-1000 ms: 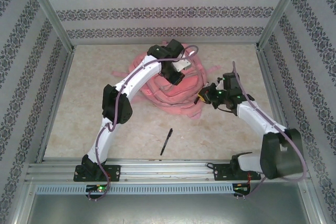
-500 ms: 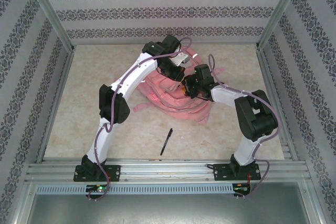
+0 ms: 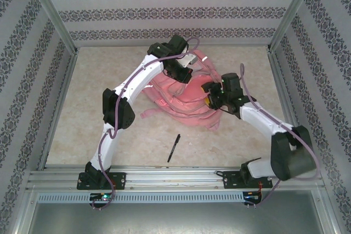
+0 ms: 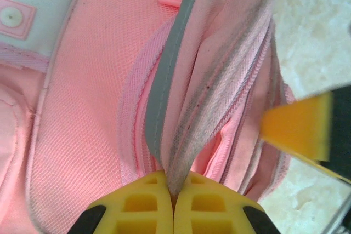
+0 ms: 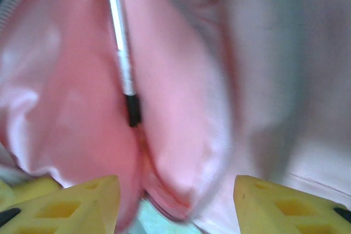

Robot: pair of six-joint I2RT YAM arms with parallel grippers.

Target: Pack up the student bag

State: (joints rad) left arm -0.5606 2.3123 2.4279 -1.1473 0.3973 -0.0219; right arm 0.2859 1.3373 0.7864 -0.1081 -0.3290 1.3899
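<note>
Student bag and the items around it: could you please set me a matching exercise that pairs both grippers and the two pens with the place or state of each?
Things:
1. left gripper
2. right gripper
3. black pen
4. silver-barrelled pen

Places or states:
A. lying in the pink lining of the student bag
B. open, fingers wide apart, facing the pink lining
C. shut on a fold of the bag's fabric
D. lying on the table, between the bag and the arm bases

Pairs: 1-C, 2-B, 3-D, 4-A
</note>
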